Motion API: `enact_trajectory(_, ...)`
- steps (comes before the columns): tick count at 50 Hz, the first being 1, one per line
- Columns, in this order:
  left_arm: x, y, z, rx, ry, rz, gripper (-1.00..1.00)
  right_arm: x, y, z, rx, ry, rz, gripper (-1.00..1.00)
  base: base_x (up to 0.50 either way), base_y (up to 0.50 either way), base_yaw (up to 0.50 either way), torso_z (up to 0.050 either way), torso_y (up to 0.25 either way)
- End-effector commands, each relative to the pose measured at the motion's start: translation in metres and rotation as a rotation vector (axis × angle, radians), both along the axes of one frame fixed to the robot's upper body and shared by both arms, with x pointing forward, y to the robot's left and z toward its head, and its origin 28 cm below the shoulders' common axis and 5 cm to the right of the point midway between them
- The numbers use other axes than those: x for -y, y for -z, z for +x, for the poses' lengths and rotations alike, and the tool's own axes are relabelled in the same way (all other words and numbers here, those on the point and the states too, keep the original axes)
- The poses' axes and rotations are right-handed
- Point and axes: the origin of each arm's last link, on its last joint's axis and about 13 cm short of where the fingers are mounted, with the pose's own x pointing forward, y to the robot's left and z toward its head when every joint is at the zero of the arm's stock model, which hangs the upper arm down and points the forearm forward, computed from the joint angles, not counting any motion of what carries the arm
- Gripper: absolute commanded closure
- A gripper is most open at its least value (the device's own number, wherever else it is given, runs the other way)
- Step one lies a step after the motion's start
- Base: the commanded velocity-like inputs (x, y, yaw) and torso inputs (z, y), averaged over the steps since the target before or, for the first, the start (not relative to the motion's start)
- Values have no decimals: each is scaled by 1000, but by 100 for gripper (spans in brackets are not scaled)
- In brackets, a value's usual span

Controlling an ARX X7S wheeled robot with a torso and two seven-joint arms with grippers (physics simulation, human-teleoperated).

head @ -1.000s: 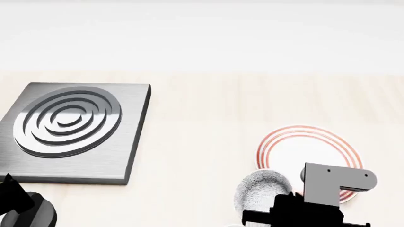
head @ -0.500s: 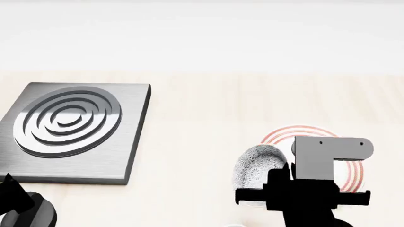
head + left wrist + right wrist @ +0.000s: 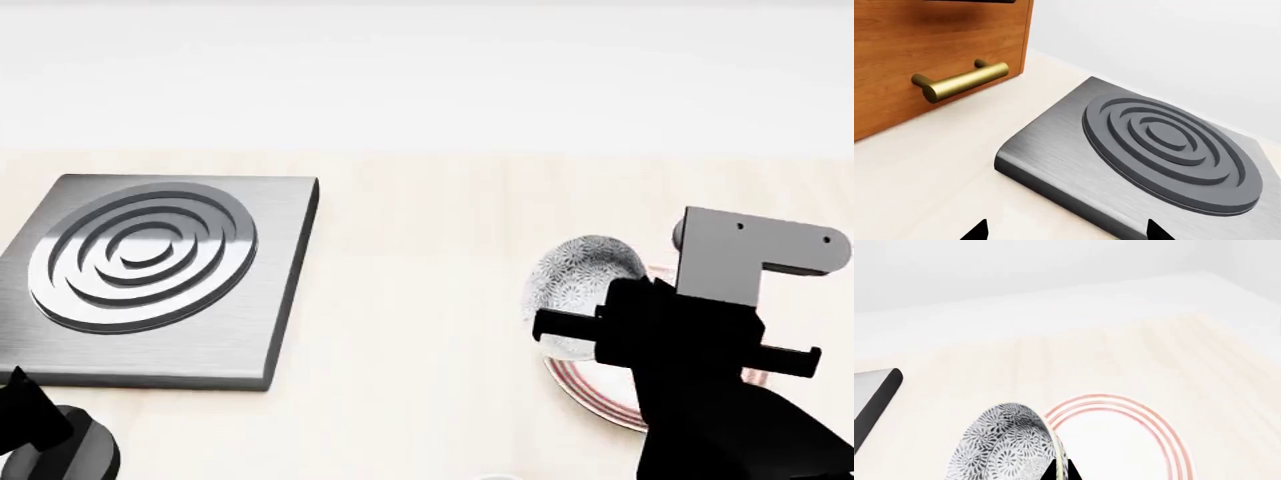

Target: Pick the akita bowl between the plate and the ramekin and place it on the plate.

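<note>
Speckled akita bowl (image 3: 582,283) gripped by rim in right claw (image 3: 1059,471), tilted on edge; plate (image 3: 1121,440) directly below and just beyond. Left claw (image 3: 1064,231) idle, spread open.

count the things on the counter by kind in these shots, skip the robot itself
patterned akita bowl, held by the right gripper: 1
red-ringed plate: 1
grey ringed burner block: 1
wooden drawer front with brass handle: 1
ramekin at the bottom edge: 1
total: 5
</note>
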Motion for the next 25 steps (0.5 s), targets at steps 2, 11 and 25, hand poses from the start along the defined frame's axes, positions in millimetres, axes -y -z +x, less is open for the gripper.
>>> enact_trajectory(2,0,1,0,0,0,0,-100,6,-18,22,17,35,56,100,0,0,0,0,0)
enact_trajectory(11,0,-1,-1,0,0,-1,-100,8,-23,37,4,58,92,100,0,0,0,0,0)
enact_trajectory(25,0,0,0,-1,-1,-3,-100,16,-22,57,-23,89,161,100,0,0,0,0,1)
